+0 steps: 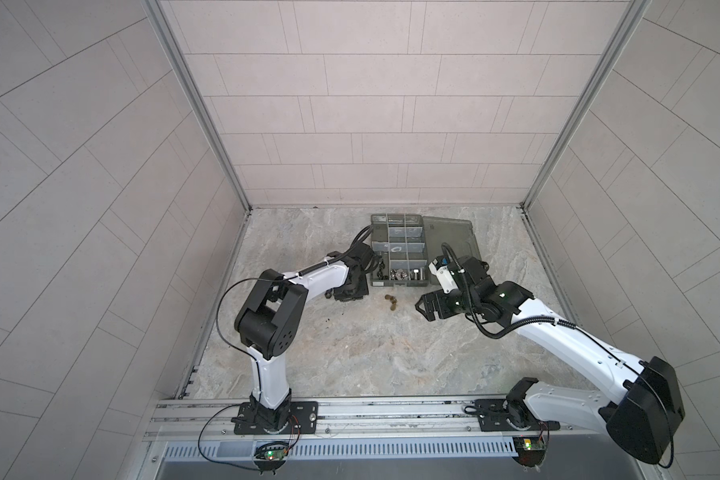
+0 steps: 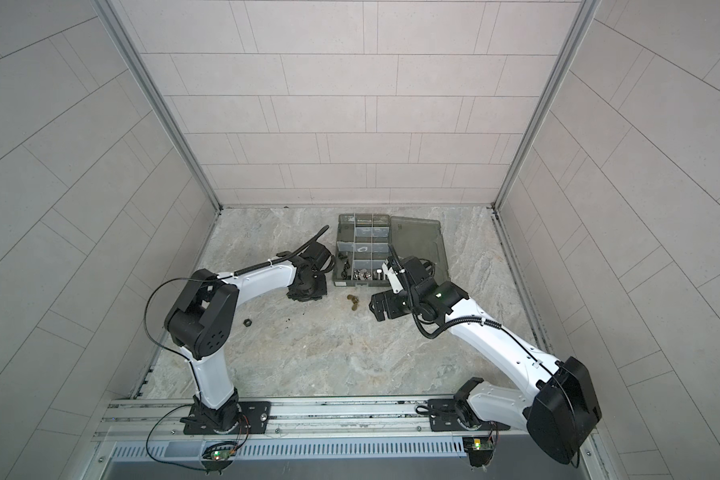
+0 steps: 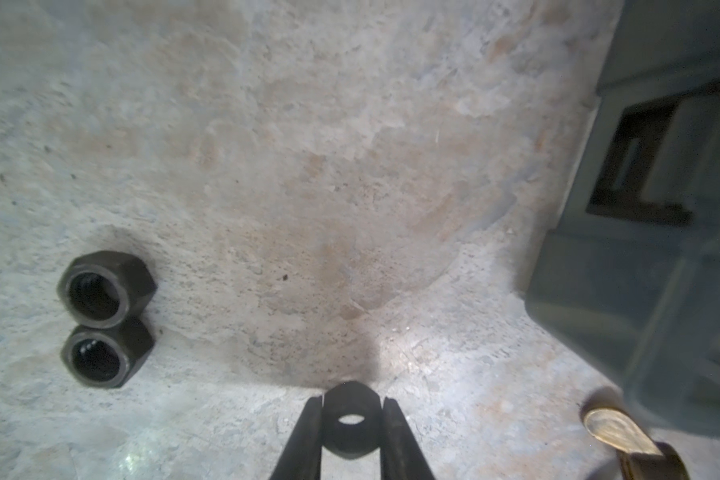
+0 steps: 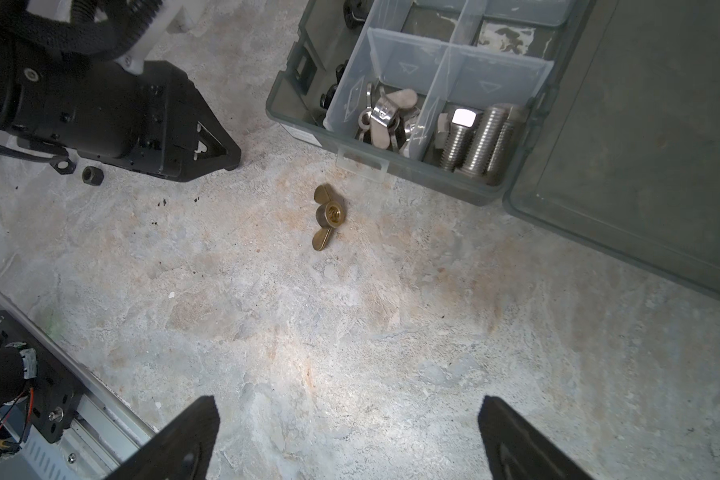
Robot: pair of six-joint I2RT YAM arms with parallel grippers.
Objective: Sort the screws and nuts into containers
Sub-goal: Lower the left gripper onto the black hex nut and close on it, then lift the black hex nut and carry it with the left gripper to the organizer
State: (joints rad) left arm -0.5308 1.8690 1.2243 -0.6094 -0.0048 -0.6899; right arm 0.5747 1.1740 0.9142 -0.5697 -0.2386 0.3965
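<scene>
Now the left hand (image 3: pixel 352 401) clamps 1 black nut (image 3: pixel 352 436), bore upward; 2 black hex nuts (image 3: pixel 107 291) lie flat, touching; right hand (image 4: pixel 346 436) gapes.

A grey and tan stone counter (image 1: pixel 350 353) fills the middle of both top views, pale tiled walls (image 1: pixel 391 104) stand at the top, left and right, and a silver metal rail (image 1: pixel 391 411) runs across the bottom, above two little green lights (image 1: pixel 271 455).

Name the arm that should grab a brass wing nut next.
Right: the right claw is open and empty, a brass wing nut lying before it; the left claw grips a black nut.
</scene>
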